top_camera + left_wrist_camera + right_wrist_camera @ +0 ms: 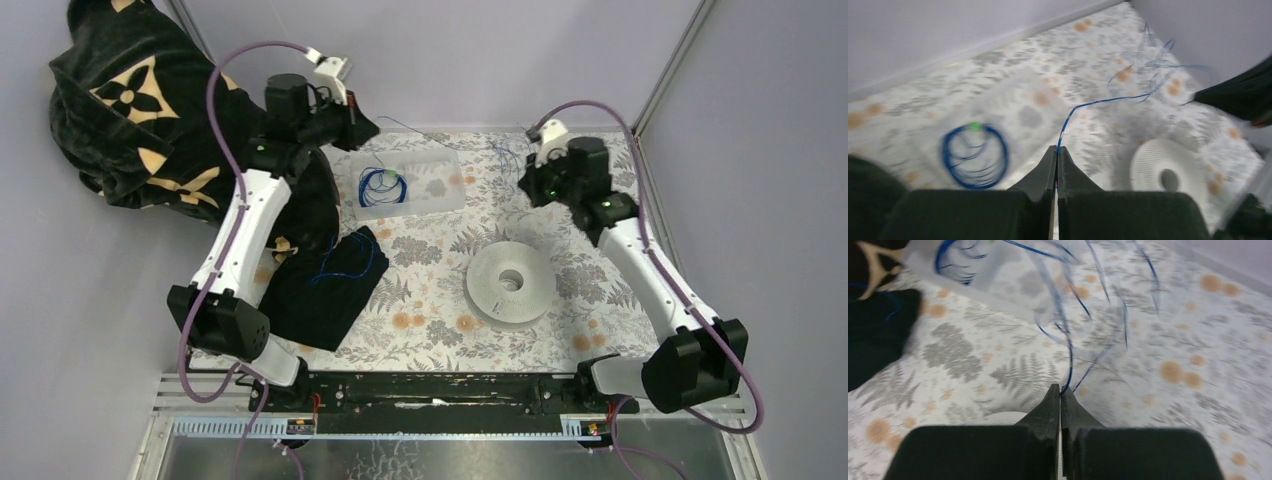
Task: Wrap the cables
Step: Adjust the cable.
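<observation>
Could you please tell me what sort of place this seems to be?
Probably an enclosed lab robot cell: plain lilac walls with metal corner posts, two arms bolted to a base rail, and staged props such as coiled cables in a clear tray.

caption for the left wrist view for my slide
Left end effector pinching a blue cable, coiled blue loop at left, white spool at right.

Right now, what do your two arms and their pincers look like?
Both the left arm and the right arm have white links between chunky black joints, with a purple hose looping alongside each. The left gripper and right gripper each end in two black, wedge-shaped fingers.
</observation>
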`<state>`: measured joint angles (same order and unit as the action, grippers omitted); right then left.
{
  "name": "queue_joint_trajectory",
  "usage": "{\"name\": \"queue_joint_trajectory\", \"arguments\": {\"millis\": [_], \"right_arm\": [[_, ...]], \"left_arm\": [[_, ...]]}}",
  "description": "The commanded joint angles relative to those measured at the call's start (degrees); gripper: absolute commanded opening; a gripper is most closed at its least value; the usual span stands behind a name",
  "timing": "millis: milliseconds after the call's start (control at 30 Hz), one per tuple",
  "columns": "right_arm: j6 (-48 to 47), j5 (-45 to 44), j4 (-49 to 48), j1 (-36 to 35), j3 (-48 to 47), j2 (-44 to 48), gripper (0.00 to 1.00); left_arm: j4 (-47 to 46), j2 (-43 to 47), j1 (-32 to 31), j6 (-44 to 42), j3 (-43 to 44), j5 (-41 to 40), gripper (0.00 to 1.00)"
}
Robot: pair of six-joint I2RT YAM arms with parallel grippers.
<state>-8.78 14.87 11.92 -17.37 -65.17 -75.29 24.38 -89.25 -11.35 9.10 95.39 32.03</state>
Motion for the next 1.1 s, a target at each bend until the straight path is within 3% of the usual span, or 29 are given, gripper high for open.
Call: {"name": "queue_joint_trajectory", "arguments": {"millis": [0,233,467,667,900,1067], "right_arm": [[-6.3,-0.5,10.6,7.8,-7.1,2.0,0.00],[-8.6,0.1,17.1,20.7,-17.5,-3.9,0.00],[-9.4,-1.9,16.7,31.3,-24.0,-10.0,0.00],[-15.9,-10.9,13.1,34.3,-24.0,-11.3,0.00],[-24.0,-5.7,10.0,34.3,-19.7,-6.7,0.04],[-23.9,-18.0,9.0,34.4,-22.0,-11.4,0.07]], "left_arm": [[6.5,2.5,4.6,-11.8,3.5,-7.8,0.00],[7.9,5.2,8.8,-19.4,4.2,-15.3,0.00],[5.5,6.5,11.9,-22.0,3.3,-19.1,0.00],[4.1,6.5,14.0,-23.1,2.7,-19.9,0.00],[4.1,7.1,14.3,-19.1,1.9,-4.0,0.00],[4.2,7.3,14.3,-11.7,5.3,7.9,0.00]]}}
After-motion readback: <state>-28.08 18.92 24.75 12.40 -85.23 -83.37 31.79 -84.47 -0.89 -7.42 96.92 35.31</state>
